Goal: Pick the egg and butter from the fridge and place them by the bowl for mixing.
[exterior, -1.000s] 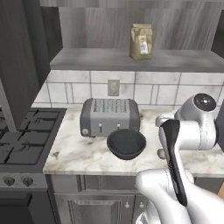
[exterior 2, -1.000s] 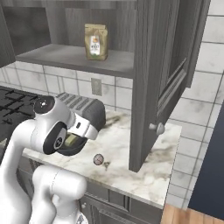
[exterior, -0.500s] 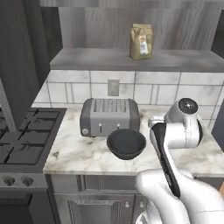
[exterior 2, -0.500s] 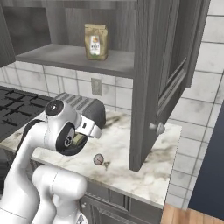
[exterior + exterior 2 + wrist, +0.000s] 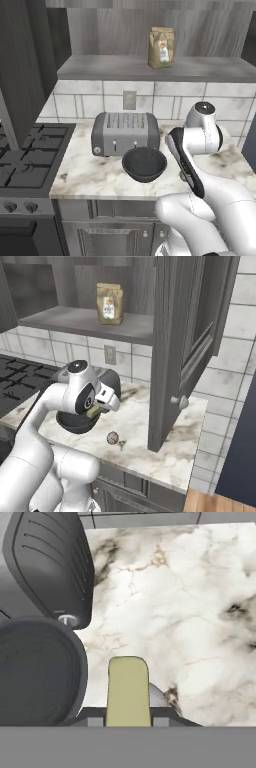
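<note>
- Butter [image 5: 128, 689]: pale yellow stick, clamped between the closed jaws of the gripper [image 5: 97, 410]; in the hand view it juts forward over the marble, just beside the bowl's rim.
- Egg [image 5: 112, 438]: small brownish-grey oval, lying on the worktop [image 5: 165, 448] near the bowl on its right side, apart from it, close to the front edge.
- Bowl [image 5: 144, 163]: deep, dark grey-black, standing on the worktop directly in front of the toaster; appears empty.
- Step in hand, as judged: egg looks delivered; the butter is being carried in for its set-down beside the bowl.
- Next move, as judged: lower the stick to bare marble on the bowl's right, clear of the rim and clear of the egg, then release and lift straight up.
- Toaster [image 5: 125, 132]: silver, four-slot, behind the bowl against the tiled wall; its dark end sits close to the hand's path in the hand view.
- Cabinet door [image 5: 182, 341]: dark grey wood, standing open over the worktop's right part, knob facing away from the arm; it limits room to the right.
- Paper bag [image 5: 161, 47]: tan, upright on the open shelf above; well clear of the work.
- Stove [image 5: 22, 157]: dark burners to the left of the worktop; not involved.
- Risk, as judged: the egg could roll if nudged during set-down.
</note>
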